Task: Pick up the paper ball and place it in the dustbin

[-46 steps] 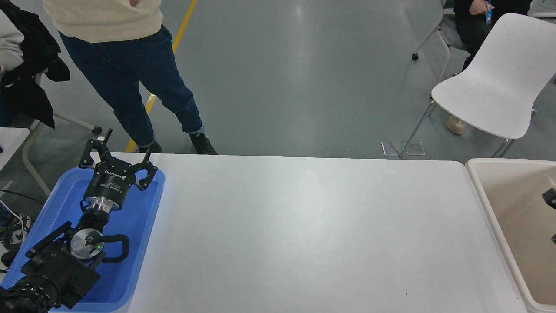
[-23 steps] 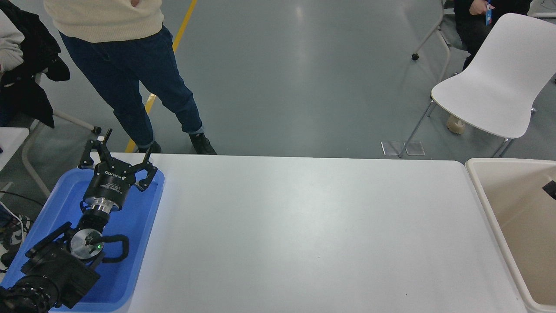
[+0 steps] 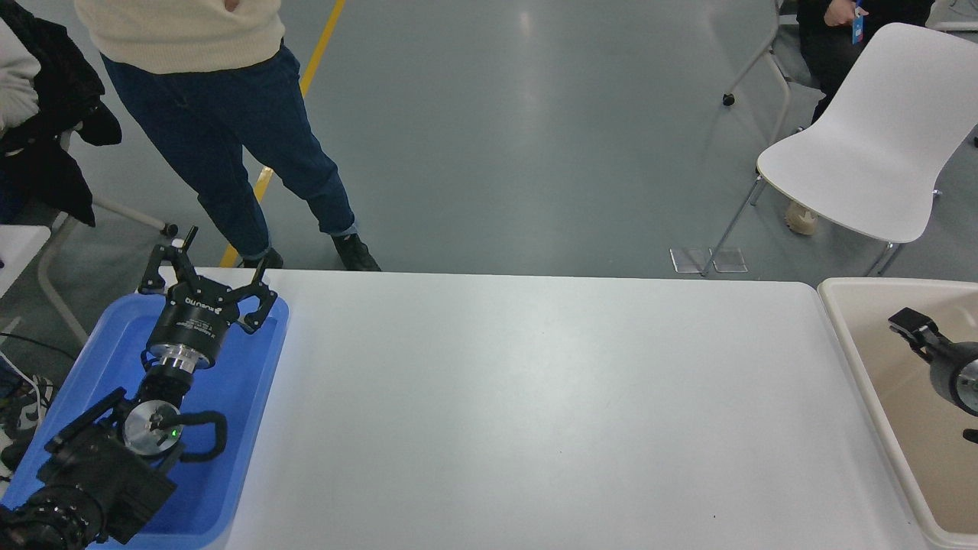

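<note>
The paper ball is not in view. The beige dustbin (image 3: 879, 286) stands against the table's right end, and the part of its inside that shows holds nothing. My right gripper (image 3: 913, 325) comes in from the right edge above the dustbin. Parts of both fingers and part of its body show, and it stands open. My left gripper (image 3: 210, 269) is parked over the blue tray (image 3: 244, 382) at the lower left, open and empty.
A person in blue jeans and a cream sweater (image 3: 229, 137) stands at the table's far left corner. A white chair (image 3: 879, 153) stands beyond the far right corner, with another person seated behind it. The white table (image 3: 535, 412) fills the middle.
My right gripper has come further into view from the right edge, moving left above the dustbin. The left arm has not moved. The standing person shifted slightly.
</note>
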You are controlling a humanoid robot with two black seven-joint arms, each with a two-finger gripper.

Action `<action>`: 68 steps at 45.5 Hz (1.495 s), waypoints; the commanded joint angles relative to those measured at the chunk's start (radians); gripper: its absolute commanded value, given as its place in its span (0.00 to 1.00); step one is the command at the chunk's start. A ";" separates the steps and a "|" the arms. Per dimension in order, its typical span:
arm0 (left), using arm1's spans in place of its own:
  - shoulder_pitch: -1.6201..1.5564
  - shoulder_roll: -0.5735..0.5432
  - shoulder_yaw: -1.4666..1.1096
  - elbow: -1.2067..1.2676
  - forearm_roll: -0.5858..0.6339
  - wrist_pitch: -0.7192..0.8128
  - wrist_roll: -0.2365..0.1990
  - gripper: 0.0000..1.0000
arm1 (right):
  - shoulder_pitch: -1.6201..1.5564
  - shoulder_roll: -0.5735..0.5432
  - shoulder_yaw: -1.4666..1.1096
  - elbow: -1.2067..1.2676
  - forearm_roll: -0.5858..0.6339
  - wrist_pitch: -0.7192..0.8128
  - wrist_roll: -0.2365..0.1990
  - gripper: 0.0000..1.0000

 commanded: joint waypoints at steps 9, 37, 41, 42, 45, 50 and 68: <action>0.000 0.000 -0.002 0.000 0.000 0.000 0.000 1.00 | -0.224 0.163 0.730 0.017 0.033 0.121 0.022 1.00; 0.000 0.000 0.000 0.000 0.000 0.000 0.000 1.00 | -0.400 0.464 1.155 0.038 -0.009 0.240 0.465 1.00; 0.000 -0.002 0.000 0.000 0.000 0.000 0.000 1.00 | -0.399 0.487 1.146 0.035 -0.020 0.217 0.470 1.00; 0.000 0.000 -0.002 0.000 0.000 0.000 0.000 1.00 | -0.397 0.499 1.146 0.031 -0.020 0.209 0.467 1.00; -0.002 -0.002 0.000 0.000 0.000 0.000 0.000 1.00 | -0.399 0.519 1.152 0.034 -0.020 0.187 0.467 1.00; -0.002 -0.002 0.000 0.000 0.000 0.000 0.002 1.00 | -0.400 0.527 1.155 0.037 -0.023 0.149 0.470 1.00; 0.000 0.000 0.000 0.000 0.000 0.000 0.000 1.00 | -0.431 0.554 1.112 0.060 -0.038 0.154 0.473 1.00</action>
